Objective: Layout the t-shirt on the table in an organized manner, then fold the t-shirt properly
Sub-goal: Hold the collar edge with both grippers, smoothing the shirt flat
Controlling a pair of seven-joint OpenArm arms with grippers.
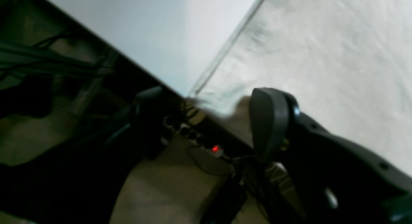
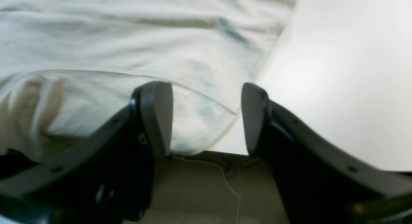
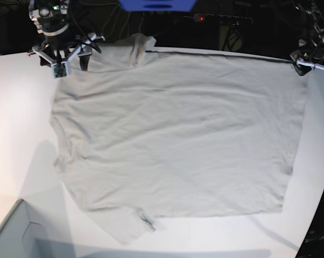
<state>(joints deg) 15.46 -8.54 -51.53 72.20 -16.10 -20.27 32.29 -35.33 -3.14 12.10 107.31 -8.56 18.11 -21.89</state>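
The right gripper (image 2: 206, 117) stands part open at the table's far edge, its dark fingers (image 2: 156, 116) straddling a corner of the t-shirt (image 2: 128, 34) where a sleeve hem droops over the edge. In the left wrist view the left gripper (image 1: 206, 121) is blurred: one finger (image 1: 268, 122) is plain against the cloth, the other dim against the dark, and it is part open. No print, brand or readable writing shows on the shirt; any neck label is too small to make out. The t-shirt (image 3: 178, 134) lies spread nearly flat on the white table (image 3: 16, 107), lightly wrinkled, its far edge along the table's far edge, one sleeve toward the near edge, another at the far edge beside the right gripper (image 3: 58, 59); the left gripper (image 3: 307, 59) sits at the shirt's other far corner. Only the base view shows the whole garment, a blue shape (image 3: 156, 4) beyond the table and a pale box (image 3: 11, 234) at the near corner. The wrist views show the tan floor (image 2: 199, 188) below; the left wrist view also catches cables and a power strip's red light (image 1: 215, 149).
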